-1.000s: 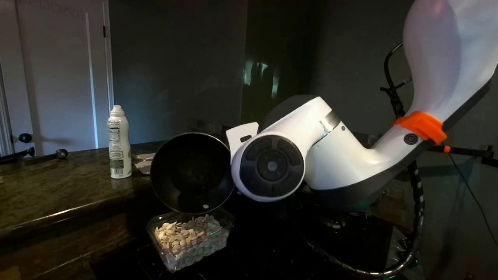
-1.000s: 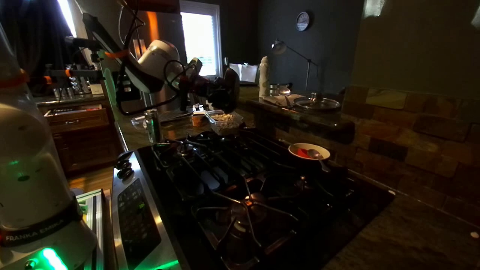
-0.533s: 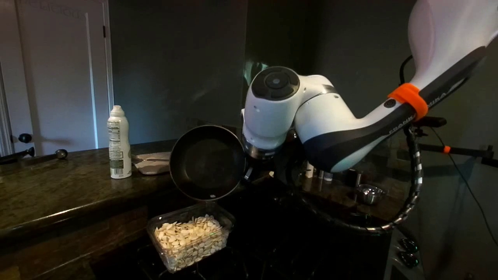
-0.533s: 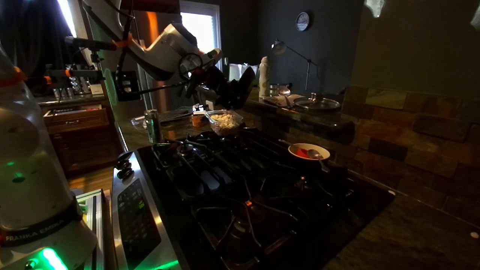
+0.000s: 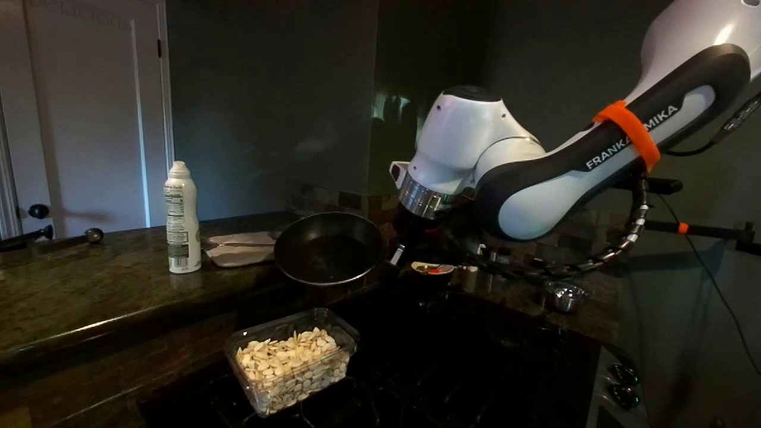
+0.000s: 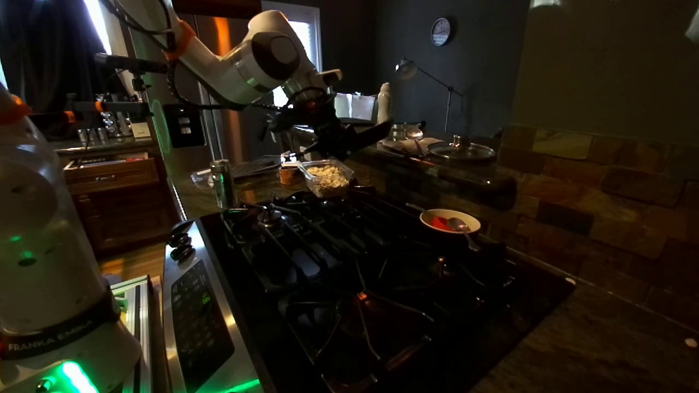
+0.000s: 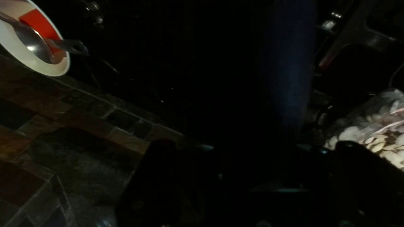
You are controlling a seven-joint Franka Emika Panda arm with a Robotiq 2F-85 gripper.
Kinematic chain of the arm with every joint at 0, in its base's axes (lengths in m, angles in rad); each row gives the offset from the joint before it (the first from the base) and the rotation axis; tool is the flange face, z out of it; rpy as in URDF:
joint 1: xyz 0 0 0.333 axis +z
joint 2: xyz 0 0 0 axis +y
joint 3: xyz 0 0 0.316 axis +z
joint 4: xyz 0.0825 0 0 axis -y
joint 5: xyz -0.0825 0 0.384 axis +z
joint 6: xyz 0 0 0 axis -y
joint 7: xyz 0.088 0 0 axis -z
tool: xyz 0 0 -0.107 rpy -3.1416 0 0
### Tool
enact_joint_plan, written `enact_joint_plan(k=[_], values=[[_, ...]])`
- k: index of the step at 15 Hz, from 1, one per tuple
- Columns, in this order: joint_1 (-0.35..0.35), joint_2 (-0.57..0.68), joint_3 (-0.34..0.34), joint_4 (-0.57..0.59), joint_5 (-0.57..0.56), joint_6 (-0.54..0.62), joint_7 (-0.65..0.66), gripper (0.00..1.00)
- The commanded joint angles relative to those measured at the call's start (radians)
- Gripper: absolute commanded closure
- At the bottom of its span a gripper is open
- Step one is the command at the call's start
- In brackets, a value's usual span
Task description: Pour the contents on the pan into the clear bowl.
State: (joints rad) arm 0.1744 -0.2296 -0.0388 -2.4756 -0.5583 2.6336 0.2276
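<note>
Since pumpkin seeds (image 5: 282,355) sit in the clear plastic container (image 5: 324,317) and none show in the black frying pan (image 5: 329,248) above right, pour looks done. End effector (image 7: 254,149) pinches pan handle (image 5: 397,255); set-down likely remains.

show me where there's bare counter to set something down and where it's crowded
Looks bare: the ledge between the white bottle and its front edge; the dim counter between stove and tiled wall, save a small pale bit. Crowded: the ledge from bottle to glass lid, past a cloth-like item, with the raised pan hanging near.
</note>
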Motion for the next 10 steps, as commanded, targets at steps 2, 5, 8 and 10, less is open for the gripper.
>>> enact_joint_plan(k=[2, 5, 8, 10], values=[[0.107, -0.156, -0.176, -0.214, 0.247, 0.218, -0.346, 1.0], [-0.004, -0.211, -0.134, -0.291, 0.337, 0.226, -0.425, 1.0], [-0.017, -0.14, -0.101, -0.248, 0.367, 0.223, -0.454, 1.0], [-0.018, -0.119, -0.084, -0.226, 0.375, 0.18, -0.459, 1.0]])
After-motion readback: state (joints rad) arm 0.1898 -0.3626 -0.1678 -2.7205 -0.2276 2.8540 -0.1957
